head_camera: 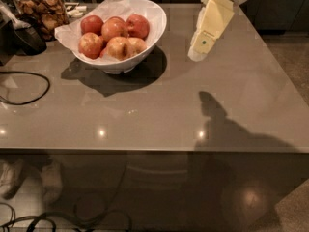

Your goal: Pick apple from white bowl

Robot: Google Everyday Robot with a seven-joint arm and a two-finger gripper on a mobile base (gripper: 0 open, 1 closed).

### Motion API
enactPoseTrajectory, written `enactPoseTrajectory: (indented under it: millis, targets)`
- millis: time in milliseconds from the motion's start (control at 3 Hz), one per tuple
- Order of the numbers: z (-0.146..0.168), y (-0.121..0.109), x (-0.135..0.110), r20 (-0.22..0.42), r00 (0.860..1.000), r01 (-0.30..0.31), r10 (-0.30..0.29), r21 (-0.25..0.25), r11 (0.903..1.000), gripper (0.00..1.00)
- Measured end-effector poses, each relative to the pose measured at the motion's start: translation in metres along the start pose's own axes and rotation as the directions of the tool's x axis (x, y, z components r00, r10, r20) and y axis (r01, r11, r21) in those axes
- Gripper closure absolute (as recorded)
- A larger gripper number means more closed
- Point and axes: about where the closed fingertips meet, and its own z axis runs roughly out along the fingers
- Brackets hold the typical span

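The white bowl [155,27] stands at the back left of the grey table, lined with crumpled white paper [115,3]. It holds several apples. The apple [119,47] with yellow-orange skin and a red blush lies at the front of the pile, with deeper red apples behind it and a paler yellow one to its right. My gripper [197,52] is cream-coloured and hangs tip-down above the table, right of the bowl and apart from it. It holds nothing that I can see.
A glass jar of brown snacks [41,9] stands at the back left, with a dark object [26,38] beside it. A black cable [30,90] loops on the table's left side. The table's front edge [154,151] runs across the middle of the view.
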Motion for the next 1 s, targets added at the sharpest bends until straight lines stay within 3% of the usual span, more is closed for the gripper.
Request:
enactPoseTrajectory:
  millis: [333, 667, 1000]
  targets:
    - [0.010, -0.006, -0.016, 0.041, 0.999, -0.022, 0.022, 0.017, 0.9996, 0.00]
    - [0.025, -0.011, -0.046, 0.039, 0.999, -0.020, 0.019, 0.024, 0.9995, 0.00]
    - [0.039, -0.015, -0.079, 0.040, 0.999, 0.019, -0.020, 0.010, 0.9998, 0.00]
